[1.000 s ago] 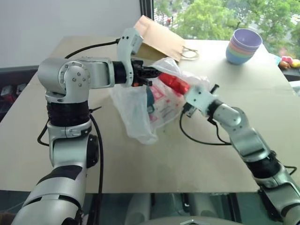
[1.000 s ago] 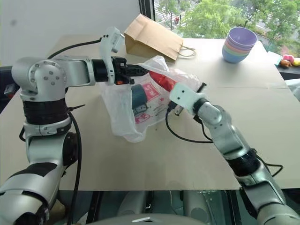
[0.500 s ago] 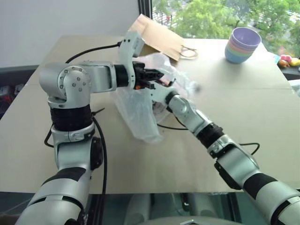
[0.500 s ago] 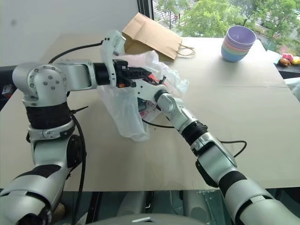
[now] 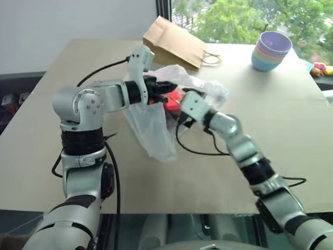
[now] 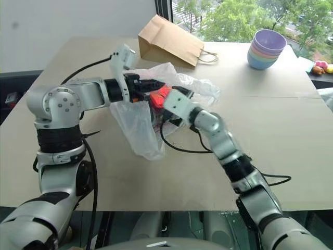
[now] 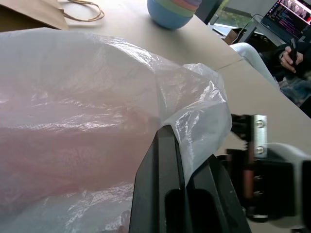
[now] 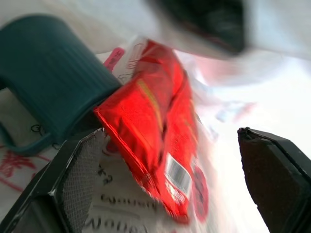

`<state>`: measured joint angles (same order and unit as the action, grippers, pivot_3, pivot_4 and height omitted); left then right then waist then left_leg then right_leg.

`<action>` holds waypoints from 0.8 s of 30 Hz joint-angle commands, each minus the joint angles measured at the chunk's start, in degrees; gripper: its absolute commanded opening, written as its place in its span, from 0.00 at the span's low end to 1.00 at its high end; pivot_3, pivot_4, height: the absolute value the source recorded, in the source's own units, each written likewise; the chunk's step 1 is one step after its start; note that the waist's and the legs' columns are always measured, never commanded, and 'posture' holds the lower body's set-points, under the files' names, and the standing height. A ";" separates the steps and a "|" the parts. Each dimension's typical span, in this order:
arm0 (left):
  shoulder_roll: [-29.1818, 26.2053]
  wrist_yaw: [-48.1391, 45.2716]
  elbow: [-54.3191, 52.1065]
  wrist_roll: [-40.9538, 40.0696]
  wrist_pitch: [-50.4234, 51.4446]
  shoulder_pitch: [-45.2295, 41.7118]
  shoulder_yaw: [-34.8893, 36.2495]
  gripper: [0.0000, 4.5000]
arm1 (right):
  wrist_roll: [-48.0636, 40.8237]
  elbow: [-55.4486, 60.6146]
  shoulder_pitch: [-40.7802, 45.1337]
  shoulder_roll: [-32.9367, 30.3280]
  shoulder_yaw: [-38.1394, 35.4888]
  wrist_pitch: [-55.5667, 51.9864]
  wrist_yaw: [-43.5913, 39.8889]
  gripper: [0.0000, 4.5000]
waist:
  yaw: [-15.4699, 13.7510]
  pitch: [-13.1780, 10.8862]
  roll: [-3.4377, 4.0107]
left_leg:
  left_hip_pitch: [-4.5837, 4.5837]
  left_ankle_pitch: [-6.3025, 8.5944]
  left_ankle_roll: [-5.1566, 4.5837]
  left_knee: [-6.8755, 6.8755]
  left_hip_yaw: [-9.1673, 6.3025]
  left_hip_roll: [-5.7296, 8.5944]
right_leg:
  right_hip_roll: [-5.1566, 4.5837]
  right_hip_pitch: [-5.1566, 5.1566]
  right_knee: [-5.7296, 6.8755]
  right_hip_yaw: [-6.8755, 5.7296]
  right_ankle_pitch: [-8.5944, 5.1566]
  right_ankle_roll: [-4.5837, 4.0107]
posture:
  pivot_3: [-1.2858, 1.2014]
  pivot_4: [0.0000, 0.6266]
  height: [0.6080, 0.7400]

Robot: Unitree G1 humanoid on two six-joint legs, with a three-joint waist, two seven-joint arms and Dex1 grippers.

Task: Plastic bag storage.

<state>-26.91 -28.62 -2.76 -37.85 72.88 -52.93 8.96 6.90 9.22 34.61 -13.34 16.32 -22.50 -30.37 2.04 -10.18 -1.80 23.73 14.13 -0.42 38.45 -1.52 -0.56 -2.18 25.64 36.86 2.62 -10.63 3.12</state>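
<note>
My right gripper [image 8: 160, 194] sits at the mouth of the plastic bag [image 5: 151, 125], jaws spread wide and empty; the red snack packet [image 8: 155, 121] lies straight ahead between them, long axis running away from me, beside one teal mug [image 8: 46, 73], seemingly inside. My left gripper [image 7: 182, 194] is clamped on the bag's rim, holding it above the worktop [image 5: 171, 177]. Farther off: one brown paper bag [image 5: 174, 41], one bowl stack [image 5: 270, 50].

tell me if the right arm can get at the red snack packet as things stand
Probably yes. The right gripper has its jaws open with the red snack packet lying straight ahead between them inside the plastic bag, whose mouth the left gripper holds up. The teal mug sits just beside it.
</note>
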 commanded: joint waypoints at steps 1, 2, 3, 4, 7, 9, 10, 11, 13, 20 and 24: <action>-0.67 -2.27 -1.12 0.20 -4.11 0.35 -0.77 0.00 | 1.45 12.66 -1.63 -4.09 -3.80 -9.92 0.08 0.99 | 0.04 0.00 0.00 | 0.00 0.00 0.00 0.02 0.01 0.00 | 0.00 -0.01 0.00 0.00 0.00 0.00 | 0.52 0.24 1.00; -0.85 -2.53 -1.12 0.16 -4.32 0.38 -0.88 0.00 | 3.40 13.24 -1.84 -5.48 -3.72 -11.45 1.24 0.99 | 0.13 0.00 0.00 | -0.02 0.00 0.00 0.02 0.05 0.00 | 0.01 -0.01 0.00 0.01 0.00 0.00 | 0.52 0.24 1.00; -0.96 -2.68 -1.06 0.17 -4.50 0.41 -0.96 0.00 | 4.90 13.15 -1.87 -6.22 -3.88 -13.20 2.68 0.99 | 0.22 0.00 0.00 | -0.04 0.00 0.00 0.02 0.12 0.00 | 0.02 -0.02 0.01 0.01 0.00 0.00 | 0.52 0.24 1.00; -1.06 -2.86 -0.89 0.26 -4.77 0.40 -1.08 0.00 | 5.60 12.34 -1.71 -5.97 -4.75 -15.01 4.56 0.99 | 0.26 0.00 0.00 | -0.04 -0.02 0.01 0.02 0.20 -0.01 | 0.05 -0.02 0.02 0.01 0.00 0.00 | 0.52 0.24 1.00; -1.19 -3.23 -0.67 0.62 -5.45 0.39 -1.50 0.00 | 6.42 8.39 -0.82 -5.01 -6.16 -18.11 7.92 0.99 | 0.27 0.00 0.01 | -0.06 -0.03 0.03 0.02 0.30 -0.06 | 0.12 -0.01 0.03 0.01 -0.01 -0.02 | 0.52 0.24 1.00; -1.20 -3.30 -0.80 0.62 -5.56 0.29 -1.59 0.00 | 5.20 3.46 0.42 -3.00 -7.92 -18.09 10.10 0.99 | 0.29 0.01 0.00 | -0.04 -0.03 0.03 0.02 0.32 -0.06 | 0.12 -0.01 0.02 0.03 -0.01 -0.02 | 0.52 0.24 1.00; -1.22 -3.28 -0.88 0.58 -5.62 0.24 -1.62 0.00 | 4.67 0.41 1.39 -2.33 -8.47 -16.80 10.84 0.99 | 0.27 0.01 0.00 | -0.04 -0.03 0.03 0.03 0.35 -0.05 | 0.11 -0.01 0.00 0.05 0.00 -0.02 | 0.52 0.24 1.00; -1.26 -3.26 -0.97 0.55 -5.72 0.20 -1.66 0.00 | 3.81 -2.53 2.40 -1.14 -9.64 -15.89 11.92 0.99 | 0.28 0.01 0.00 | -0.03 -0.03 0.03 0.03 0.37 -0.04 | 0.10 -0.01 0.00 0.07 0.00 -0.02 | 0.52 0.24 1.00; -1.34 -3.16 -1.33 0.49 -5.83 0.20 -1.82 0.00 | 2.74 -8.79 4.26 -0.02 -11.01 -13.22 13.32 0.99 | 0.34 0.01 0.00 | -0.03 -0.03 0.02 0.02 0.38 -0.05 | 0.10 0.01 -0.01 0.07 0.00 -0.02 | 0.52 0.24 1.00; -2.70 -3.71 -2.66 0.54 -6.31 1.29 -2.18 0.00 | 1.32 -16.45 6.93 -0.78 -12.93 -7.02 15.14 0.40 | 0.32 0.00 0.02 | 0.01 -0.02 0.02 -0.01 0.36 -0.04 | 0.07 0.01 -0.06 0.06 0.01 -0.03 | 0.52 0.24 1.00; -5.14 -8.98 -3.01 -1.23 -8.03 3.09 -2.12 0.00 | 0.68 -15.38 6.64 -1.70 -12.95 -6.92 14.68 0.02 | 0.34 -0.01 0.03 | 0.00 -0.02 0.02 -0.01 0.35 -0.04 | 0.07 0.01 -0.05 0.05 0.01 -0.03 | 0.52 0.24 1.00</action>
<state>-29.73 -33.13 -3.42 -37.55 67.12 -50.54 6.18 8.12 -8.63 39.99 -14.32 4.65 -30.56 -15.79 2.38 -10.18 -1.78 23.73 14.10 -0.40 38.44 -1.17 -0.60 -2.11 25.66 36.82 2.67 -10.62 3.08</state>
